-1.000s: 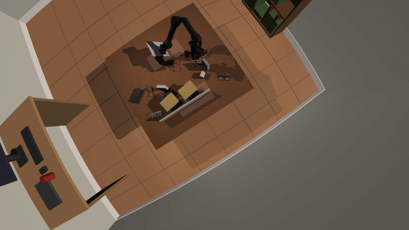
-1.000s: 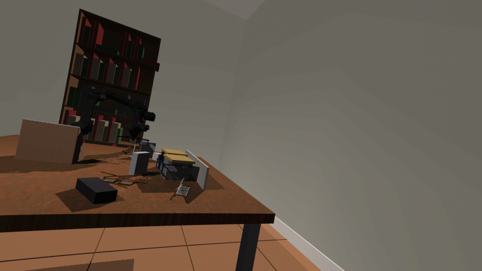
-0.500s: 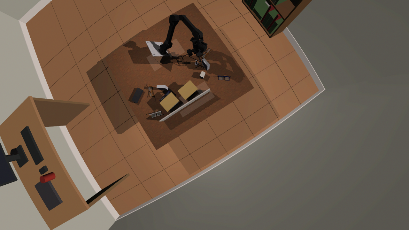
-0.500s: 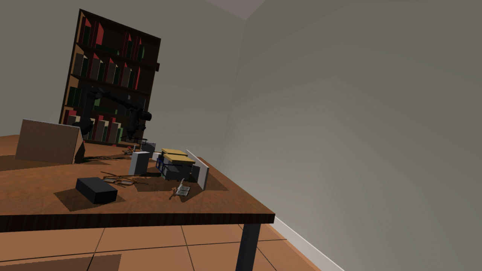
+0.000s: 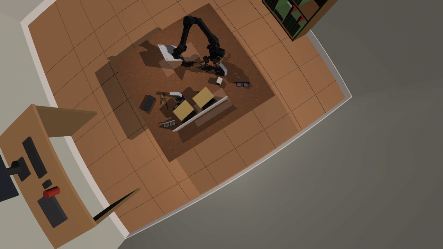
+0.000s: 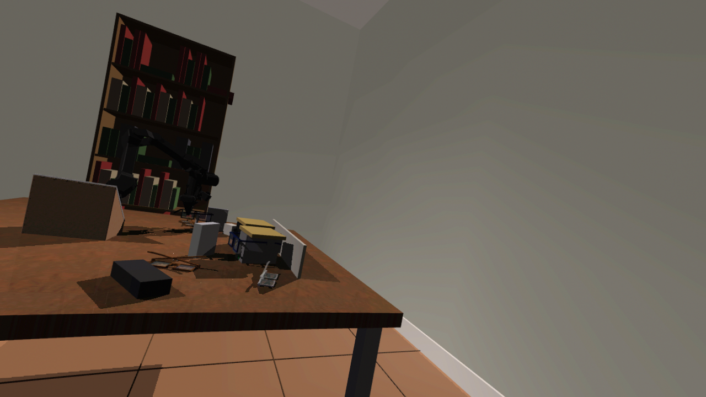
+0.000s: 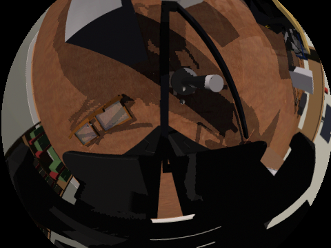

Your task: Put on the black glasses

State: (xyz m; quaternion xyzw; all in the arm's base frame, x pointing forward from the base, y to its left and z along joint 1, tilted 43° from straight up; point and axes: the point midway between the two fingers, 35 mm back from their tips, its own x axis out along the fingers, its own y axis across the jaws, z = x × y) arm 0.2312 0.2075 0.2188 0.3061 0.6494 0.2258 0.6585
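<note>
My gripper (image 5: 213, 61) (image 6: 188, 212) (image 7: 163, 129) is shut on the black glasses (image 7: 165, 52), held above the table beside an upright grey box. In the wrist view a straight black bar and a curved black arm of them reach away from the fingers. Two dark display heads under yellow tops stand side by side. The near head (image 6: 253, 252) wears dark blue glasses (image 6: 234, 240). The far one is mostly hidden in the exterior view. A small yellow spot (image 7: 267, 26) shows on a dark head in the wrist view; I cannot tell whether it is the tag.
Brown glasses (image 5: 225, 57) (image 7: 112, 115) lie near my gripper. The grey box (image 5: 223, 69) (image 6: 217, 219) and a white block (image 5: 219, 81) stand between it and the heads. A pale panel (image 5: 201, 113) (image 6: 296, 254) stands behind the heads. Other glasses (image 5: 241, 84) (image 5: 169, 124) lie around.
</note>
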